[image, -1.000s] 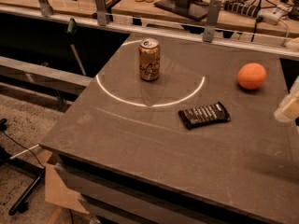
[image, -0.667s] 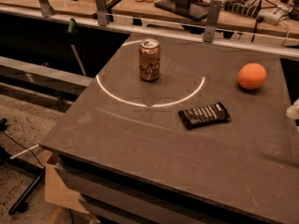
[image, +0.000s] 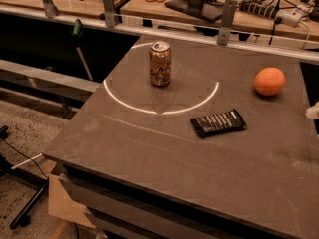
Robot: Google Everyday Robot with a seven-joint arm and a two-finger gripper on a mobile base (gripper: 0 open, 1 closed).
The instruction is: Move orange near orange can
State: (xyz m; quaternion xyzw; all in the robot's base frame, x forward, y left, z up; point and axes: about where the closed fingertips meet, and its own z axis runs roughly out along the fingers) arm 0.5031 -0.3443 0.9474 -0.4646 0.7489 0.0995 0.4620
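The orange [image: 269, 80] rests on the dark table [image: 149, 148] at the far right. The orange can [image: 160, 63] stands upright toward the table's back left, inside a bright arc of light, well apart from the fruit. Only a pale tip of my gripper [image: 313, 111] shows at the right edge of the camera view, a little in front of and to the right of the orange, not touching it.
A flat black snack bar wrapper [image: 219, 123] lies between can and orange, nearer the front. A railing with metal posts [image: 227, 14] runs behind the table, with cables and a power strip [image: 279, 11] beyond. The table ends at left, with the floor below.
My gripper has drawn back toward the right edge of the view, so less of it shows now. The orange, can and wrapper have not moved.
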